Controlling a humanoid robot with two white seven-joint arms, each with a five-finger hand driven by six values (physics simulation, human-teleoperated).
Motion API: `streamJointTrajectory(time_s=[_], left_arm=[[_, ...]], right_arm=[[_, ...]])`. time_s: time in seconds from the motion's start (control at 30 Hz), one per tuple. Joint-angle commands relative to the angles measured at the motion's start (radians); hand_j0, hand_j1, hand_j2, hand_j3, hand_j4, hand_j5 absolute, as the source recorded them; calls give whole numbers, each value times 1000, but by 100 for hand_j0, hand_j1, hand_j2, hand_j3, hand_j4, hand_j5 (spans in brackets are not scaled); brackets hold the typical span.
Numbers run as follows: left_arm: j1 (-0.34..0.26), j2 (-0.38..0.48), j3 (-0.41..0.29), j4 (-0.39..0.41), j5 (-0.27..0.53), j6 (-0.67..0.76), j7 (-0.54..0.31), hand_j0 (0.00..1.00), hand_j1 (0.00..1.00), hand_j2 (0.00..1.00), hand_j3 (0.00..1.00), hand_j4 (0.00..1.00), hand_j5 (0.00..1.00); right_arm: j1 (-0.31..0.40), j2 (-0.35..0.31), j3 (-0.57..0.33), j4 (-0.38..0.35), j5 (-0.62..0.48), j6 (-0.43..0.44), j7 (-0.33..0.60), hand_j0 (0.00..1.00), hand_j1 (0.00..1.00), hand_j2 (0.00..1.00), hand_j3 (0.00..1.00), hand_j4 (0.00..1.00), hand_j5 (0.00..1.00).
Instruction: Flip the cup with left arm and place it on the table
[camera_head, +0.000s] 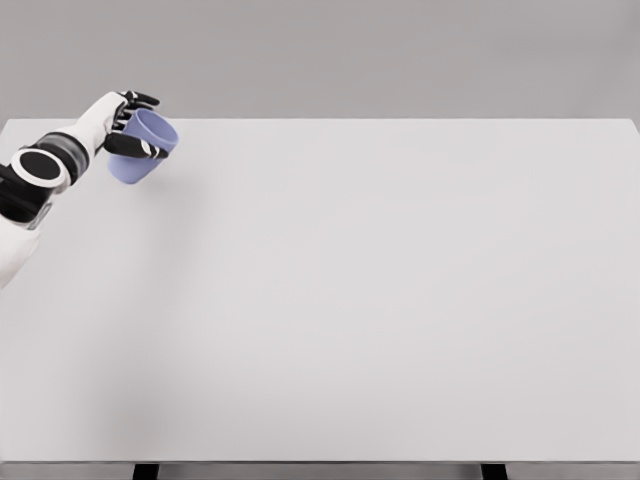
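Here, the robot's left arm (40, 175) comes in from the left side of the picture and reaches up toward the far left corner of the table (350, 320). The arm is white, with dark rings at its joints.

The left hand (128, 128) is wrapped around a cup (140, 150). The cup is a soft blue-purple color. The dark thumb lies across the near side of the cup, and the fingers show above and behind it. So the hand is closed around the cup and is gripping it.

The cup is tilted. It does not stand straight up. Its wider end points up and to the right, and its narrower end points down and to the left. It is hard to see if the narrow end touches the table or is just above it. A faint shadow lies on the table just beside the cup.

The cup is near the back edge of the table, close to the left corner. The table is big, flat and pale grey. Two dark legs (145, 471) show under its front edge at the bottom of the picture. Behind the table there is a plain grey wall (400, 55).
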Motion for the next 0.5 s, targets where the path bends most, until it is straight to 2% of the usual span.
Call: streamJointTrajectory(time_s=[0.0,0.47], left_arm=[[0,1,12,-1,15,-5,0,78,78,78,78,78,78],[23,-16,116,-3,64,-27,-1,81,81,81,81,81,81]], right_arm=[[0,0,0,0,0,0,0,100,100,100,100,100,100],[0,0,0,0,0,0,0,100,100,100,100,100,100]])
